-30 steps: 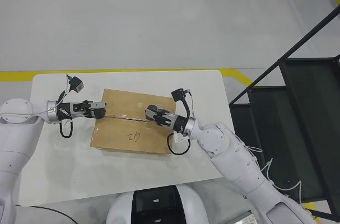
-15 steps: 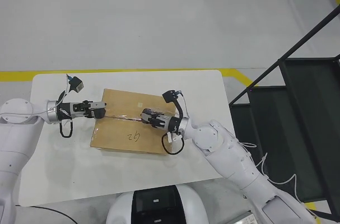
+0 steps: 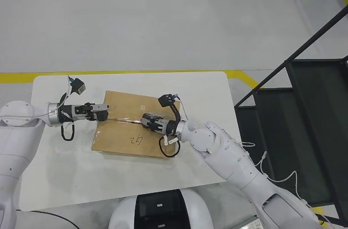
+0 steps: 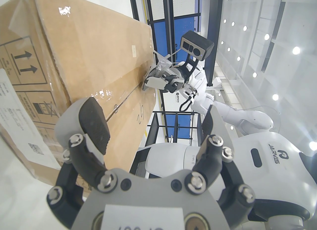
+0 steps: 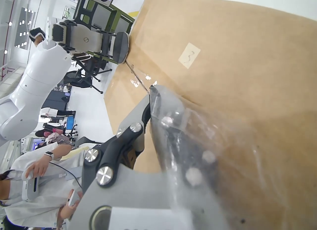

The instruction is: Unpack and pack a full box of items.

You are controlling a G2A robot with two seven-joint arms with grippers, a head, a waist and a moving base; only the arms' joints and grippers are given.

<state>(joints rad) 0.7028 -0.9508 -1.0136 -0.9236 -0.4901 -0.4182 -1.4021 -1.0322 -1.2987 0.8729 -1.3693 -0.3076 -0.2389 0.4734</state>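
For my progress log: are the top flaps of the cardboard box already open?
No, the cardboard box has both top flaps lying flat, meeting at the middle seam.

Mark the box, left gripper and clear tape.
box (image 3: 119, 143): top view, bare near top flap.
left gripper (image 4: 151, 109): left wrist view, midway between fingers.
clear tape (image 5: 171, 107): right wrist view, its lifted end.

— What colour's the box (image 3: 133, 123)?
— Plain brown card, black arrows (image 4: 24, 61) printed on its side (a white label (image 4: 22, 122) beside them). White bench (image 3: 65, 172), yellow stripe (image 3: 24, 77) on the grey floor (image 3: 162, 34) behind.
— And the left end effector (image 4: 153, 114)?
— Grey, with black pads (image 4: 95, 119).
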